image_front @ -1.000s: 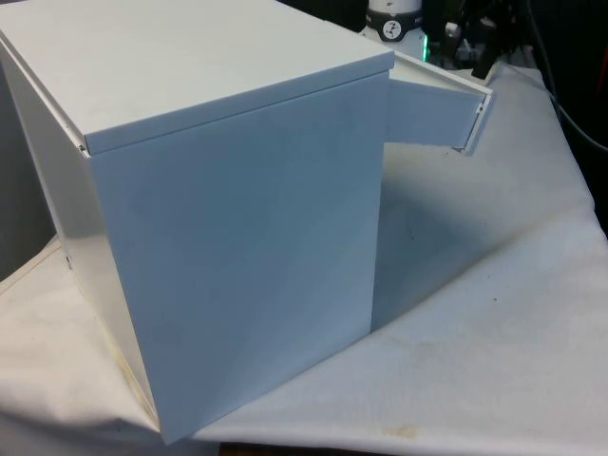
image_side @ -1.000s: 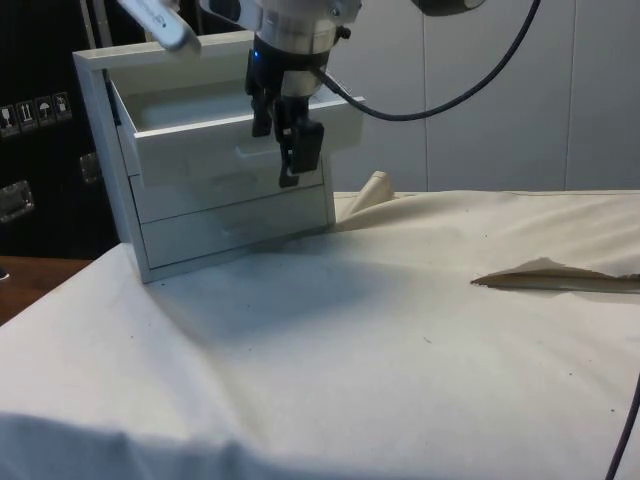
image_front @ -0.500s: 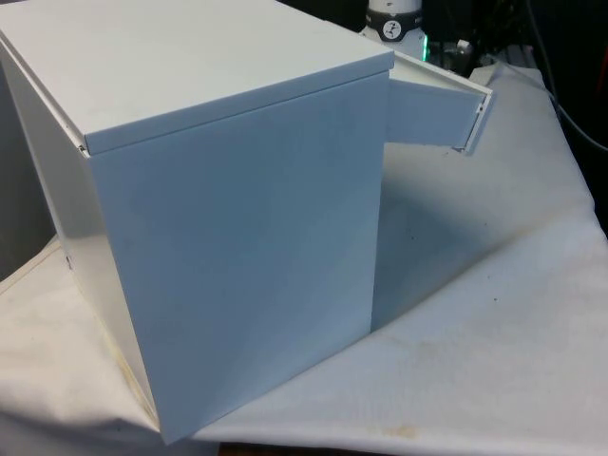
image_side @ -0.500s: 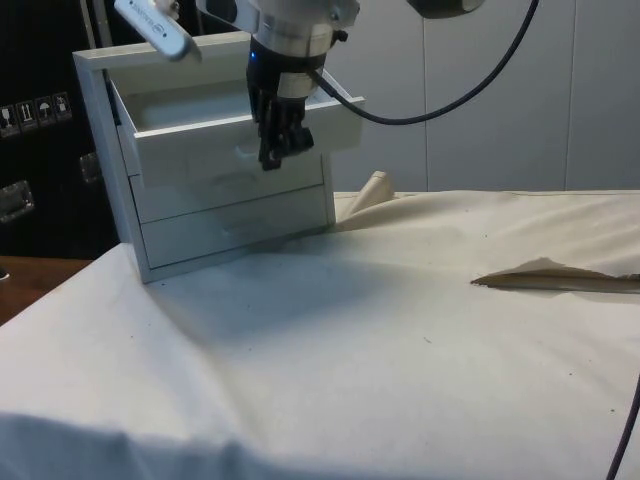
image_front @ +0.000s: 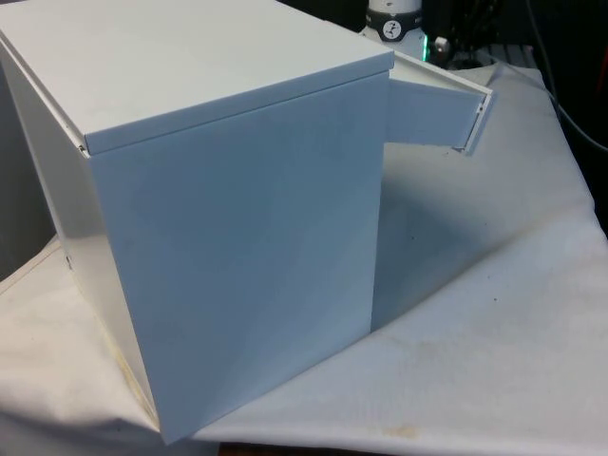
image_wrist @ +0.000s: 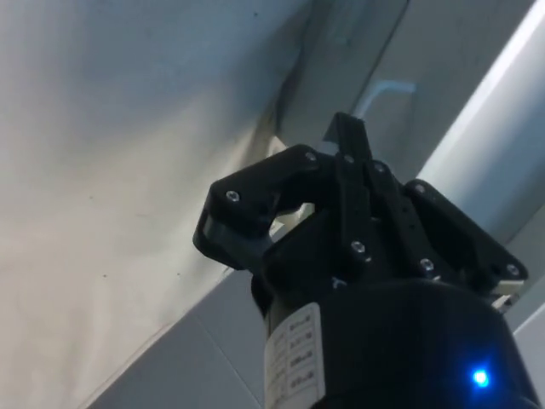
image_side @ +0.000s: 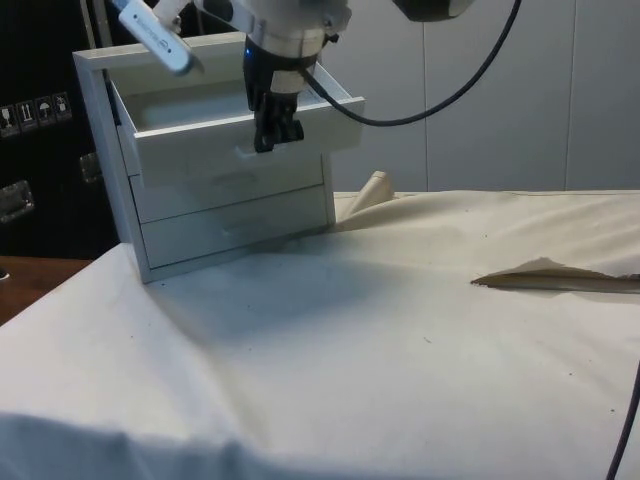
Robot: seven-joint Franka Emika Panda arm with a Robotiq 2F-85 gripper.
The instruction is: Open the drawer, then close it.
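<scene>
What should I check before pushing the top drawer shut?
1. Top drawer pulled out: ok.
2. Lower drawers flush in the chest: ok.
3. Gripper in front of the drawer face: ok.
4. Fingers shut, holding nothing: ok.
5. Gripper touching the drawer front: cannot tell.
6. Drawer's inside free of things: ok for the part seen from the side.

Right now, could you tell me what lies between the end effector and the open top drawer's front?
Nothing: in the side view the end effector hangs directly before the top drawer front, with no object between them.
</scene>
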